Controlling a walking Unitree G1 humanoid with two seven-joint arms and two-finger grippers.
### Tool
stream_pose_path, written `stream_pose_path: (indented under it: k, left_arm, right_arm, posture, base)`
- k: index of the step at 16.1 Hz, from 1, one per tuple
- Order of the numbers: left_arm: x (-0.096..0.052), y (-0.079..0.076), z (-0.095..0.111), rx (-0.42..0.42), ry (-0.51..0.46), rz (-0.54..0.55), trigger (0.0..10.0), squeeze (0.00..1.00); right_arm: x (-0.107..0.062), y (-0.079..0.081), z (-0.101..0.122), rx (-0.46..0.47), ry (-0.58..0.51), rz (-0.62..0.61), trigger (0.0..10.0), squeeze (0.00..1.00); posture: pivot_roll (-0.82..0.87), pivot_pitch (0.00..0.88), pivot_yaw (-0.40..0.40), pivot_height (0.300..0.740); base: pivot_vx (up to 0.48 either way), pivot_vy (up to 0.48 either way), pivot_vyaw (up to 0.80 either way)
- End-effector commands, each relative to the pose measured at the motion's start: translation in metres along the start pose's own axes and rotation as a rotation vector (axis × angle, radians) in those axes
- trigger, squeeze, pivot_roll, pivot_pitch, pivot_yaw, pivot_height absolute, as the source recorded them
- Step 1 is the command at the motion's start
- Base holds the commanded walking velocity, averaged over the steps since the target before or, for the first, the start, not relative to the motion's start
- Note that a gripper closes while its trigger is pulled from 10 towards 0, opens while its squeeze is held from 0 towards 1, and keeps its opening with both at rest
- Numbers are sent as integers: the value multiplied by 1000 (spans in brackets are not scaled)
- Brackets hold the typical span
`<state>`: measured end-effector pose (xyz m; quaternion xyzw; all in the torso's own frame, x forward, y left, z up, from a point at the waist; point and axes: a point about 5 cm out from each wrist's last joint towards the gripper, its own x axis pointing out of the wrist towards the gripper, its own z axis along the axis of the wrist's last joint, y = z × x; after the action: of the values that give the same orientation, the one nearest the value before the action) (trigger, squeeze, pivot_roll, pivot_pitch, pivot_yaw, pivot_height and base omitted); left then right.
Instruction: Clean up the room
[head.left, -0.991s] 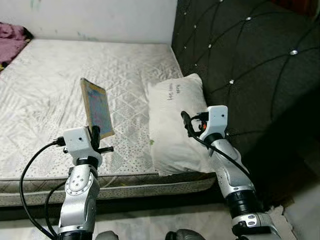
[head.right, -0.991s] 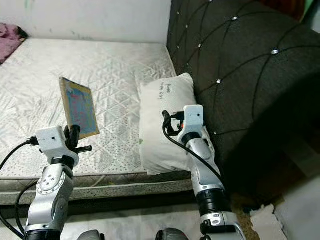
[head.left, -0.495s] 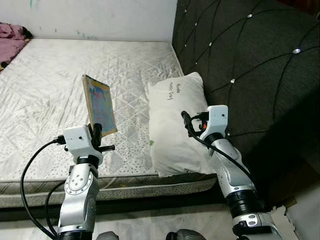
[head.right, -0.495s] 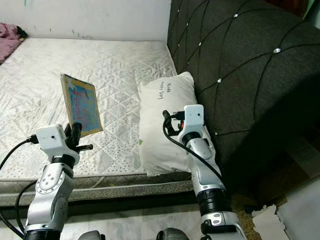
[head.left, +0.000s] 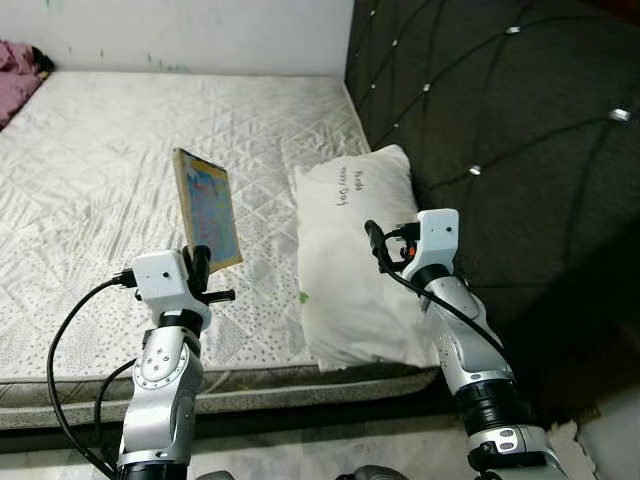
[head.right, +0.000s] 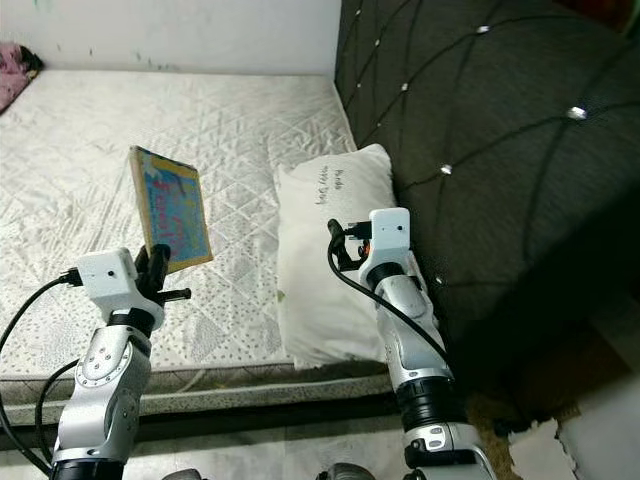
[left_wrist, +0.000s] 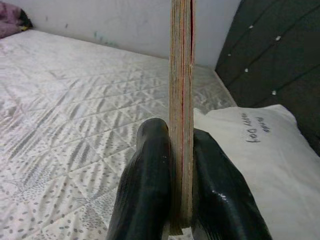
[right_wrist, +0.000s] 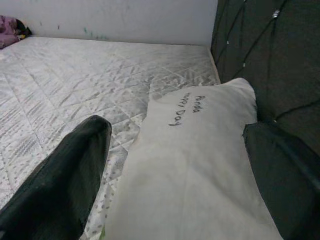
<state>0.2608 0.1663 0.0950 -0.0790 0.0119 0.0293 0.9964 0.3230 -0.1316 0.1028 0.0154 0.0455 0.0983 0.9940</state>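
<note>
Holding a thin book (head.left: 208, 209) upright above the mattress (head.left: 90, 180), the left gripper (left_wrist: 175, 165) is clamped on the book's lower edge, with one black finger pressed to each cover. In the left wrist view the book is seen edge-on, its pages squeezed between the fingers (left_wrist: 147, 175). The book is carried clear of the bed, at about 10 o'clock from the pillow (head.left: 355, 260).

The step in hand is judged to be the carrying of a collected book; a place for it is not yet shown. A turn or walk toward a shelf or table would be called for next, with the grip kept firm, since the tall book could swing or slip from so low a hold.

The right gripper (right_wrist: 175, 150) is held wide open and empty, poised over the pillow, one finger to each side of it. The pillow lies against the dark tufted headboard (head.left: 500, 120) at 1 o'clock. A purple cloth (head.left: 15, 65) is left at the far 10 o'clock corner, possibly still to be tidied.
</note>
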Motion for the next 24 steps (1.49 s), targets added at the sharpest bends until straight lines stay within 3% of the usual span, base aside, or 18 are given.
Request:
stream_pose_path:
  k: [1, 7, 16, 24]
  left_arm:
    - [3, -5, 13, -4, -62, -21, 10000, 0]
    - [4, -7, 11, 3, -51, -10, 10000, 0]
    - [4, -7, 9, -25, -46, 1, 10000, 0]
    - [6, -11, 16, -45, -83, -58, 10000, 0]
  right_arm:
    - [1, -1, 5, -8, -17, 3, 10000, 0]
    - [0, -2, 3, -4, -12, 0, 10000, 0]
    - [-5, -1, -6, -1, 17, -3, 10000, 0]
    - [0, 1, -3, -1, 6, 2, 10000, 0]
  posture:
    - [-84, 0, -47, 740]
    - [-85, 0, -48, 740]
    - [-82, 0, -53, 740]
    - [-85, 0, -49, 740]
  base:
    - [0, 0, 0]
    - [0, 110, 0]
    - [0, 480, 0]
    - [0, 0, 0]
